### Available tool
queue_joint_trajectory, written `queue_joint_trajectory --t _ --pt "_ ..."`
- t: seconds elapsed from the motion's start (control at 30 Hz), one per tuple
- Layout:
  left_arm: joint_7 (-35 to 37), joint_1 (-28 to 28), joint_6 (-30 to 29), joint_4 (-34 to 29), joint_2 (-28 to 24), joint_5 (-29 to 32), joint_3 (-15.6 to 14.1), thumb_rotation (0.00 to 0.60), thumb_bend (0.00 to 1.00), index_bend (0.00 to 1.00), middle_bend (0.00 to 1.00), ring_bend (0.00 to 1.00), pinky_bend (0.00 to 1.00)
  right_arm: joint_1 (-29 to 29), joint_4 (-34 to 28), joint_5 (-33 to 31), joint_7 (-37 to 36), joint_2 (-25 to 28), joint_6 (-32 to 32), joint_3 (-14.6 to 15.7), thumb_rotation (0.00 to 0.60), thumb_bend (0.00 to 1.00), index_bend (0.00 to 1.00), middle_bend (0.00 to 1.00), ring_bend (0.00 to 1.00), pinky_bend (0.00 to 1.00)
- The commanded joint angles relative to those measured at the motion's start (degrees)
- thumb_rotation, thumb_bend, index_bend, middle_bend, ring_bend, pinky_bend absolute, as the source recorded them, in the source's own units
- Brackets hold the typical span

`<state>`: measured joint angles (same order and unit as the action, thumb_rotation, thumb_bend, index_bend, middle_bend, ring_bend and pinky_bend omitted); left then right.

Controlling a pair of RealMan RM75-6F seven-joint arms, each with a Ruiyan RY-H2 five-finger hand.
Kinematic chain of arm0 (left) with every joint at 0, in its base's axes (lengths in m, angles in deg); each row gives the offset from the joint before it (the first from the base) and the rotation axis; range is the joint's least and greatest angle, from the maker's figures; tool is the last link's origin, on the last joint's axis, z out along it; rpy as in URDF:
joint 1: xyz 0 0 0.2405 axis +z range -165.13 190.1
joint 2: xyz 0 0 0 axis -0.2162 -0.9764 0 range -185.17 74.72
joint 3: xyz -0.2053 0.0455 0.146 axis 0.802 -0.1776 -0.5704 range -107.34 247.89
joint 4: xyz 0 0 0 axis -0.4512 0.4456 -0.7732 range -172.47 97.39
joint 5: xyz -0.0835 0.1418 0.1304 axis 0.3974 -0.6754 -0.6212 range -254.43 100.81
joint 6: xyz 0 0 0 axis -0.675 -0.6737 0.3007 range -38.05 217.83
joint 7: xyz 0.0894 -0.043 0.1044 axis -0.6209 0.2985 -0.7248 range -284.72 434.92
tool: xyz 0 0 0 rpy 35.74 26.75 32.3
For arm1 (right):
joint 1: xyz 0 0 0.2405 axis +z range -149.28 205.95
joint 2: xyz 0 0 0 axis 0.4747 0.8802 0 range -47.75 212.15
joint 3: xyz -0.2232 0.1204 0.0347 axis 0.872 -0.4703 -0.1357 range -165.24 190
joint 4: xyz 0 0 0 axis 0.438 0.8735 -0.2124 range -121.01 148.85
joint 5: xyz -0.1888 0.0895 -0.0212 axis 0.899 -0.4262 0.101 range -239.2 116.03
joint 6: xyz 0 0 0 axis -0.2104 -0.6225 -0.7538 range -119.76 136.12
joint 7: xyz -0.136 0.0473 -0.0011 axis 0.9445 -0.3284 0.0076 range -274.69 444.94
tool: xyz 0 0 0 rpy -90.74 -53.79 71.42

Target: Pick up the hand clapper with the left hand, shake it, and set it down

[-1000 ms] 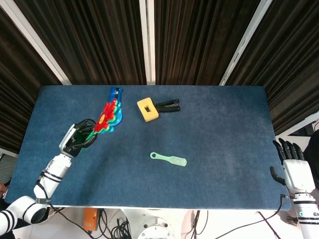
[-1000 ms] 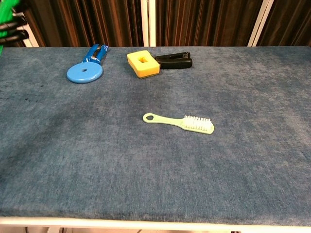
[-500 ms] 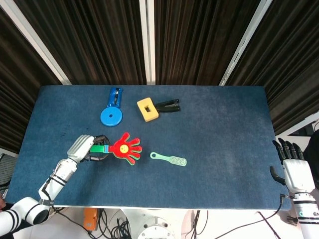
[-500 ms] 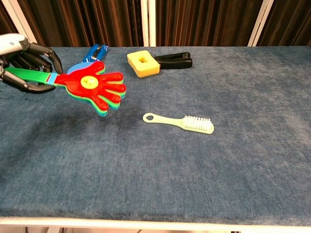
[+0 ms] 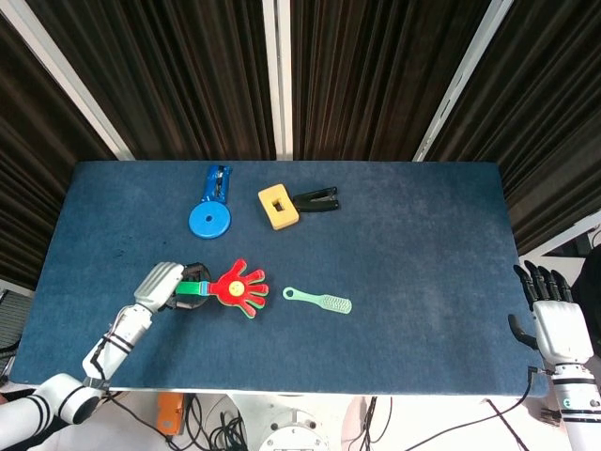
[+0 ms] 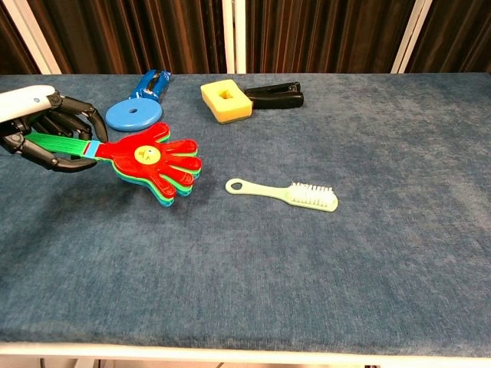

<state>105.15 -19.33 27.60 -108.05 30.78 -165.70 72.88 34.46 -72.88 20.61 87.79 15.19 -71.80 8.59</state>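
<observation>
The hand clapper (image 5: 235, 289) (image 6: 157, 162) has red, green and blue hand-shaped leaves and a green handle. My left hand (image 5: 167, 284) (image 6: 46, 130) grips that handle at the table's left front, with its fingers wrapped around it. The clapper's leaves point right and lie low over the blue tabletop; I cannot tell whether they touch it. My right hand (image 5: 552, 313) hangs off the table's right edge with its fingers straight and apart, holding nothing. It shows only in the head view.
A pale green brush (image 5: 319, 301) (image 6: 284, 192) lies just right of the clapper's leaves. Behind are a blue disc, a blue packet, a yellow block (image 5: 278, 207) (image 6: 225, 101) and a black stapler (image 5: 317, 199) (image 6: 275, 95).
The left hand swung the clapper down from high over the blue disc to low over the table's left front. In the last half second it sank a little further. The right hand stayed still.
</observation>
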Motion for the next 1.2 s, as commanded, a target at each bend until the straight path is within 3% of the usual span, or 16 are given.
queue_joint_trajectory --t 0.03,0.1,0.17,0.23,0.3,0.63,0.8,0.97,1.2 --pt "-0.8 -0.1 -0.3 1.8 1.0 -0.2 -0.4 0.600 0.34 0.57 0.62 0.70 0.77 0.0 0.0 -0.1 0.0 0.0 0.0 -0.1 0.600 0.33 0.00 0.00 0.00 0.00" --pt "-1.7 -0.5 0.9 2.0 0.5 -0.6 -1.3 0.600 0.26 0.44 0.47 0.43 0.53 0.1 0.1 -0.1 -0.1 -0.1 0.1 -0.1 0.600 0.33 0.00 0.00 0.00 0.00" --pt "-2.1 -0.8 1.5 1.7 -0.1 -0.8 -1.8 0.600 0.19 0.27 0.24 0.13 0.26 0.1 0.2 -0.1 -0.1 -0.1 0.2 -0.1 0.600 0.33 0.00 0.00 0.00 0.00" --pt "-2.5 -0.7 1.2 1.5 -0.5 -0.6 -1.8 0.600 0.17 0.16 0.08 0.01 0.09 0.1 0.3 -0.1 -0.2 -0.2 0.1 -0.1 0.600 0.33 0.00 0.00 0.00 0.00" --pt "-3.0 -0.1 -0.3 1.2 -0.9 -0.3 -1.3 0.600 0.16 0.08 0.01 0.00 0.01 0.0 0.3 0.0 -0.3 -0.1 0.0 -0.1 0.600 0.33 0.00 0.00 0.00 0.00" --pt "-12.3 6.1 -8.5 -6.8 -9.0 3.2 -0.7 0.600 0.14 0.04 0.00 0.00 0.00 -0.2 -0.3 1.0 -0.2 0.1 -1.0 0.2 0.600 0.33 0.00 0.00 0.00 0.00" --pt "-25.1 12.9 -16.8 -10.9 -13.9 6.6 -1.0 0.600 0.14 0.04 0.00 0.00 0.00 -0.2 -1.0 1.7 0.7 -0.2 -1.5 0.2 0.600 0.33 0.00 0.00 0.00 0.00" --pt "-38.7 19.2 -24.5 -10.3 -15.2 7.7 -2.8 0.600 0.15 0.05 0.00 0.00 0.00 0.2 -0.2 1.8 1.0 -1.9 -0.5 0.8 0.600 0.33 0.00 0.00 0.00 0.00" --pt "-38.3 24.8 -28.0 -10.8 -15.2 8.4 -4.2 0.600 0.15 0.05 0.00 0.00 0.00 -0.2 0.4 2.2 1.1 -2.5 -1.1 1.1 0.600 0.33 0.00 0.00 0.00 0.00"
